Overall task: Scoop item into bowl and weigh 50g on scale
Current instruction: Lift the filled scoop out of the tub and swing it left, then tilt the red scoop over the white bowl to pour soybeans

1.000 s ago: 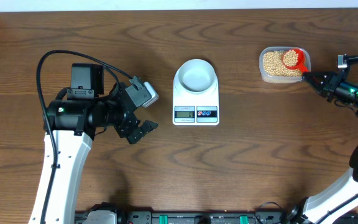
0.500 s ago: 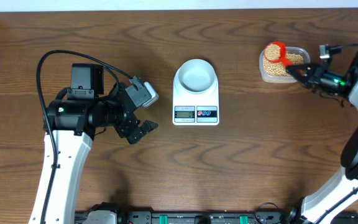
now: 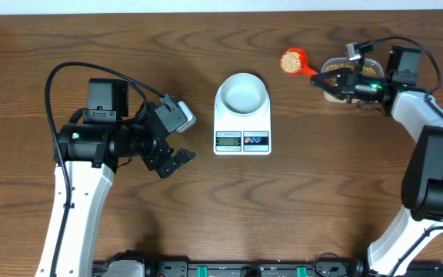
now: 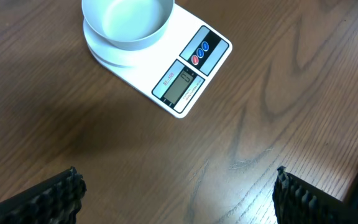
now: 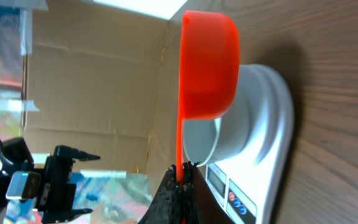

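Overhead: we log the right gripper (image 3: 323,79) clamped on the handle of a red scoop (image 3: 293,61) heaped with beans (image 3: 290,61), above the table, right of the bowl (image 3: 242,92). The bowl sits on the scale (image 3: 242,139). The left gripper (image 3: 175,161) is spread apart, left of the scale.

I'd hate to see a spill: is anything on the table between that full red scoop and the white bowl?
Nothing visible. Only bare table lies between the scoop and the bowl on the scale.
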Available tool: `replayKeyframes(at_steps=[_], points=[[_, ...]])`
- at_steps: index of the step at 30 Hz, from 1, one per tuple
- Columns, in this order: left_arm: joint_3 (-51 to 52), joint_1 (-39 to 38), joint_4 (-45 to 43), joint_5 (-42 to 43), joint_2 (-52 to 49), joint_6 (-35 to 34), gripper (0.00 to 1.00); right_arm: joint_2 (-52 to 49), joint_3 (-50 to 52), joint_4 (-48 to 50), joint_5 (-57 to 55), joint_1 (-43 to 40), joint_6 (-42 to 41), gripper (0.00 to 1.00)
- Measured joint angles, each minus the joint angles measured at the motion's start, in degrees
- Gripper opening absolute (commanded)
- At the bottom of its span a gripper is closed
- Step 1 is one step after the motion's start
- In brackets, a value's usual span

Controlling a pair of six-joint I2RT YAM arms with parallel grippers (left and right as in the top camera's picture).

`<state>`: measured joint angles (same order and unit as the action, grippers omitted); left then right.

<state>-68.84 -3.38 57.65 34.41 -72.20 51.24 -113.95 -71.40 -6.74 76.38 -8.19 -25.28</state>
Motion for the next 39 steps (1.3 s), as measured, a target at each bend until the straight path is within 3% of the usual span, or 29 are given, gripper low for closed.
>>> replayKeyframes(at_steps=[15,39], points=[[0.00,0.00,0.00,0.00,0.00,0.00,0.99,0.00,0.00,3.37,0.09,8.09,1.44,0.01],[0.00,0.00,0.02,0.00,0.00,0.00,0.99,0.00,0.00,-0.31,-4.92,11.65,25.92,0.01]])
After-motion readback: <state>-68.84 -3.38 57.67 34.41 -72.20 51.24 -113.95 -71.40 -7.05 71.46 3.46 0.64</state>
